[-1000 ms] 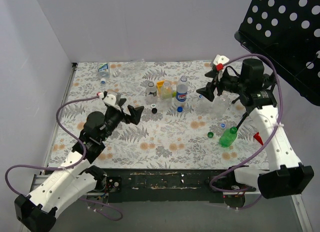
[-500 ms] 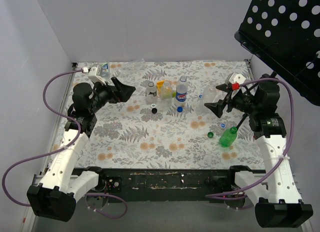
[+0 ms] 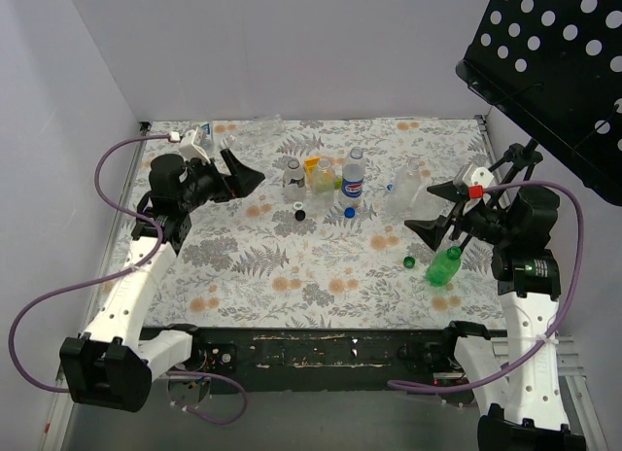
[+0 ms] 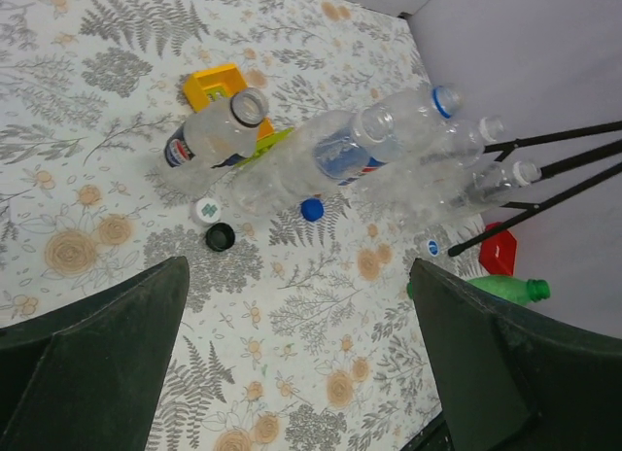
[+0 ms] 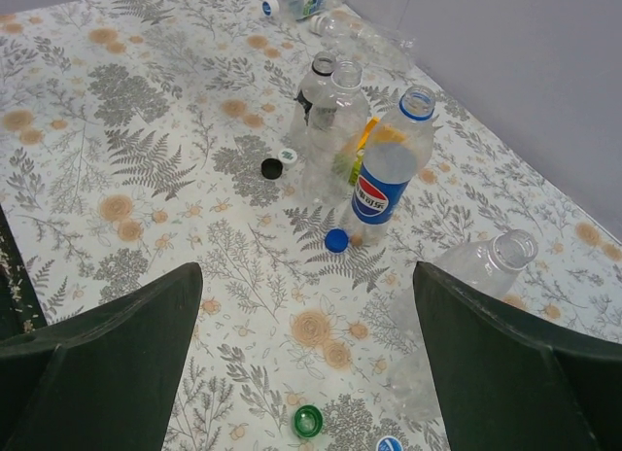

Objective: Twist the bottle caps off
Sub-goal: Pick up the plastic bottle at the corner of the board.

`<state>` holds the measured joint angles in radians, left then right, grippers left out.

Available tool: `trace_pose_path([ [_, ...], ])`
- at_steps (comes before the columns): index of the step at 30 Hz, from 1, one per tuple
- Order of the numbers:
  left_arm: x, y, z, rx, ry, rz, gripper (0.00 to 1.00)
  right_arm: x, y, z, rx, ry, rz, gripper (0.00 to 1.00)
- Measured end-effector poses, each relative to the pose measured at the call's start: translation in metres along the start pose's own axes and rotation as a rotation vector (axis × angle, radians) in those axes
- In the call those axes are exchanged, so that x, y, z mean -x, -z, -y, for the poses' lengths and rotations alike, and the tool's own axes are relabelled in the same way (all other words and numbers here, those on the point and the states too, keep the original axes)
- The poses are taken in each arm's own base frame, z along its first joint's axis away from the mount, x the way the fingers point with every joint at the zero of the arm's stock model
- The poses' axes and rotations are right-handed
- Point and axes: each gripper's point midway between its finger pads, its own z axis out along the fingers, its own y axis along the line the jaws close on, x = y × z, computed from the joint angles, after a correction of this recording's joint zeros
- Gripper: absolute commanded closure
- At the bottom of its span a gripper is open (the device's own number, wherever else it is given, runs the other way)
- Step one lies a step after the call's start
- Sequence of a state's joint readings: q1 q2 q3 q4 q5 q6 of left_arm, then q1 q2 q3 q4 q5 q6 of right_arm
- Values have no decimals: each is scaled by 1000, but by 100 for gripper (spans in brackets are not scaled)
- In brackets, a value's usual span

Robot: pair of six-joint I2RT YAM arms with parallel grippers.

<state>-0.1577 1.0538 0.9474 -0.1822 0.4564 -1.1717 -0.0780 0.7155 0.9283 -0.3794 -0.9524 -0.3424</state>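
Several bottles stand in a cluster at mid-table: a clear one (image 3: 293, 179), a yellowish one (image 3: 321, 174), a blue-labelled one (image 3: 354, 175) and a clear one (image 3: 408, 184). The blue-labelled bottle (image 5: 389, 169) has an open neck. A green bottle (image 3: 444, 266) stands at the right. Loose bottle caps lie on the cloth: black (image 3: 299, 216), white (image 3: 296, 207), blue (image 3: 349, 213), green (image 3: 409, 262) and blue-white (image 3: 432, 244). My left gripper (image 3: 245, 169) hangs open at the back left, empty. My right gripper (image 3: 420, 208) hangs open above the green cap (image 5: 308, 420), holding nothing.
More bottles lie at the back left corner (image 3: 202, 135). A yellow block (image 4: 219, 84) sits behind the cluster. A black perforated stand (image 3: 554, 62) on thin legs rises at the right. The flowered cloth (image 3: 292, 276) ends at the near black rail.
My left arm swung a little toward the back left. My right arm drew back toward the near right, and its jaws opened wider.
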Motion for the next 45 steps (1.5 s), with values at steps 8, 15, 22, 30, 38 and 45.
trace_pose_path([
  [8, 26, -31, -102, 203, 116, 9, 2, -9, 2, -8, 47, -37, 1, 4],
  [15, 65, -68, -200, 391, 185, 36, 2, -15, 0, -13, 105, -43, 1, 3],
  [22, 86, -109, -269, 544, 115, 10, 2, -23, -1, -21, 160, -65, 3, 4],
  [30, 71, -142, -330, 638, 87, -73, 5, -42, -5, -26, 197, -130, -17, 5],
  [38, 61, -153, -359, 688, 40, -125, 4, -47, -7, -25, 212, -156, -23, 5],
  [45, 73, -168, -373, 712, -32, -110, 8, -49, -8, -24, 219, -175, -26, 5],
])
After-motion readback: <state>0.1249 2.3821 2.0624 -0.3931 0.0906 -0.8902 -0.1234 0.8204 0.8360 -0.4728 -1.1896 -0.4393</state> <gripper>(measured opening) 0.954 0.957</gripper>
